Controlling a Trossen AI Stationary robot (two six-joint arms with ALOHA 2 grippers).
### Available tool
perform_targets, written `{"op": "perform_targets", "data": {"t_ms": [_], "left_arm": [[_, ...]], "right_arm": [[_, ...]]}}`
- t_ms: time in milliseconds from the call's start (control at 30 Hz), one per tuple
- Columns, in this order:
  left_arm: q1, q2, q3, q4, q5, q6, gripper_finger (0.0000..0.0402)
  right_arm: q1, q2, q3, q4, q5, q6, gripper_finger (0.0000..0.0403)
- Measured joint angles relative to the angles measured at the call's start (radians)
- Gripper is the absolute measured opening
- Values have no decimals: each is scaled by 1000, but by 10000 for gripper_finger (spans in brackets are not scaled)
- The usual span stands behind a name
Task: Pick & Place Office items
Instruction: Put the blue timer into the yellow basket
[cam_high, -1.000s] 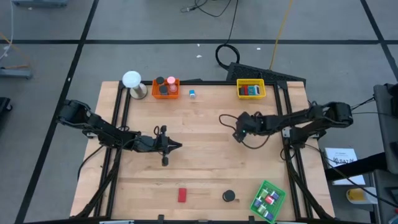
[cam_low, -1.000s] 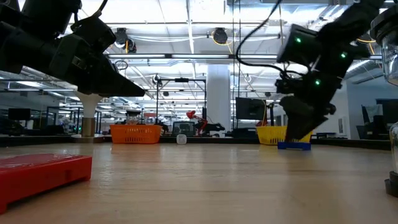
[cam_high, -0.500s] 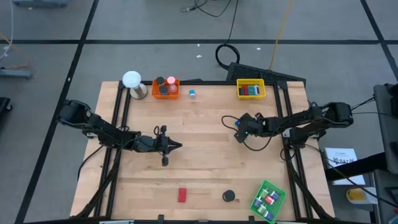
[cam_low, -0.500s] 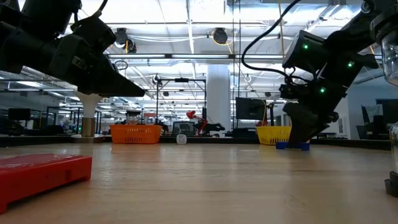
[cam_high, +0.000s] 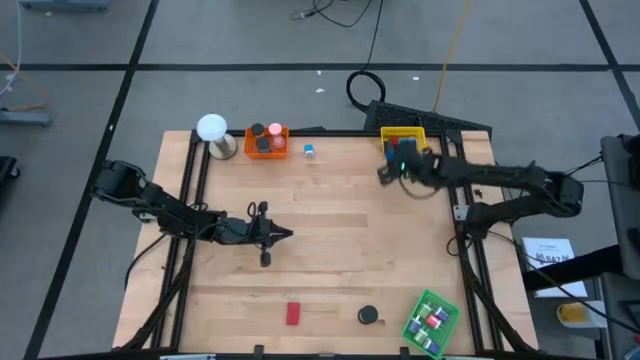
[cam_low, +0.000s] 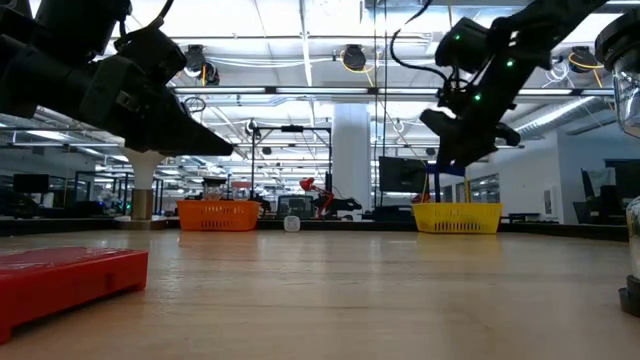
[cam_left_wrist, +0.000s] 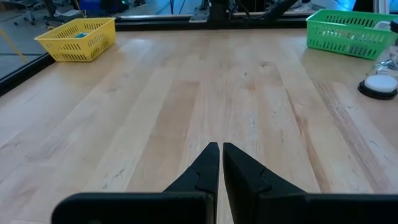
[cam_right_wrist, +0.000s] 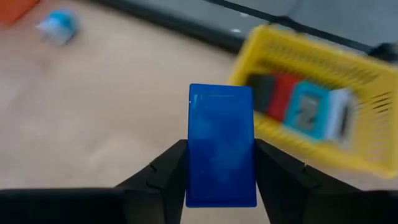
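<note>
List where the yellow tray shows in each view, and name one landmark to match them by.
High view: yellow tray at the table's far edge, partly under the right gripper.
Low view: far across the table, right of centre.
Left wrist view: upper left corner.
Right wrist view: behind the held blue block, upper right.
Shared landmark: the right gripper beside the tray, in the high and low views.

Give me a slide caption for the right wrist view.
Right gripper holds a blue block between its fingers, near the yellow basket.
</note>
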Motion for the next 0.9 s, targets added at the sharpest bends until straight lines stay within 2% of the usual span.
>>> {"op": "perform_targets", "data": {"t_ms": [167, 300, 733, 900], "left_arm": [[0, 0, 0, 0, 0, 0, 26], [0, 0, 0, 0, 0, 0, 26], [0, 0, 0, 0, 0, 0, 26], [0, 0, 0, 0, 0, 0, 26]], "right_arm": [[-224, 48, 59, 20, -78, -69, 150], [-342, 114, 86, 48, -177, -65, 157], [-442, 315, 93, 210, -231, -27, 157], [-467, 334, 93, 218, -221, -39, 153]]}}
